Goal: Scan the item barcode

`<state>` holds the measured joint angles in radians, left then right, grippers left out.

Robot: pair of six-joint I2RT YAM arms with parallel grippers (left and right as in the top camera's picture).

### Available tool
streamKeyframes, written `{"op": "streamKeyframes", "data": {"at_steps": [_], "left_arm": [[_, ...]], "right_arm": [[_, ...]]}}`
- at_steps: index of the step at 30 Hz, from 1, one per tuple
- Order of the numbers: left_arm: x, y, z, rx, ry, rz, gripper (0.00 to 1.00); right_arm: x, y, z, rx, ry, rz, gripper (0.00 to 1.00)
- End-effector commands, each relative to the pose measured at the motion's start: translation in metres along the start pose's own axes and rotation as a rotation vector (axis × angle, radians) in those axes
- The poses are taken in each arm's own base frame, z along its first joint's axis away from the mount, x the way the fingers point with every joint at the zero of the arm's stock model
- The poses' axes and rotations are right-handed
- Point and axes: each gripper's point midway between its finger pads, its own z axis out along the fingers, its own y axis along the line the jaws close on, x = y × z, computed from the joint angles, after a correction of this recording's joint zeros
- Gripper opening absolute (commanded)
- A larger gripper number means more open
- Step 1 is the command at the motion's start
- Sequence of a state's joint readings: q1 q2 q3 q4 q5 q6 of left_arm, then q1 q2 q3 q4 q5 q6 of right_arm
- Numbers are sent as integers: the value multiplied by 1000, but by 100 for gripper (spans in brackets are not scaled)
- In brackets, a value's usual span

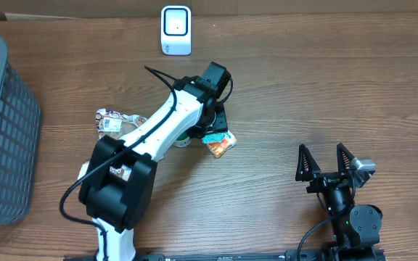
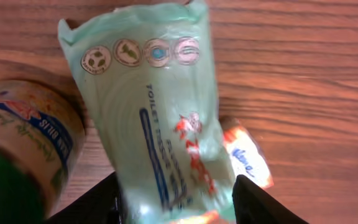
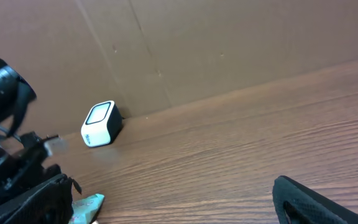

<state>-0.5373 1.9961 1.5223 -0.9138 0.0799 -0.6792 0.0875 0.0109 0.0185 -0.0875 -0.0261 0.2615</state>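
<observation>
While the green tissue pkt [image 2: 160, 124] lay on the bench [image 2: 303, 93], btwn a jar [image 2: 23, 137] & an orange pkt [image 2: 247, 158], the left fingers [image 2: 260, 202] sat either side of it; couldn't tell if clamped or loose. Well away, the right fingers [image 1: 305, 161] were spread wide, holding nothing. At the far edge the scanner [image 1: 175, 30] stood upright, well apart from the pkt.

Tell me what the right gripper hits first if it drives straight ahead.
Probably nothing on the table: ahead of the right gripper lies bare wood up to the back wall. The scanner sits well left of that line.
</observation>
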Motion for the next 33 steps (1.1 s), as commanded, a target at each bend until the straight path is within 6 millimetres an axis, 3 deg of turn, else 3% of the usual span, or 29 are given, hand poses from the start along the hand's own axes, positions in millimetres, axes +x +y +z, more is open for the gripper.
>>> {"op": "streamKeyframes", "data": {"at_steps": [1, 2, 5, 8, 10, 16, 19, 22, 28, 33], "left_arm": [[-21, -35, -86, 164, -173, 98, 56], [-23, -37, -102, 186, -207, 110, 56], [-26, -36, -154, 243, -313, 157, 75], [-23, -18, -203, 270, -401, 167, 90], [-19, 6, -229, 266, -442, 139, 100], [-5, 113, -287, 134, -546, -56, 100], [6, 158, -301, 53, -573, -157, 100], [16, 188, -308, -10, -577, -177, 100], [23, 196, -299, -123, -506, 137, 100], [33, 202, -284, -156, -406, 180, 100]], "right_arm": [[3, 1, 0, -8, 0, 0, 100], [3, 1, 0, -8, 0, 0, 100], [3, 1, 0, -8, 0, 0, 100], [3, 1, 0, -8, 0, 0, 100], [3, 1, 0, -8, 0, 0, 100], [3, 1, 0, -8, 0, 0, 100], [3, 1, 0, -8, 0, 0, 100], [2, 1, 0, -8, -1, 0, 100], [3, 1, 0, -8, 0, 0, 100], [3, 1, 0, -8, 0, 0, 100]]}}
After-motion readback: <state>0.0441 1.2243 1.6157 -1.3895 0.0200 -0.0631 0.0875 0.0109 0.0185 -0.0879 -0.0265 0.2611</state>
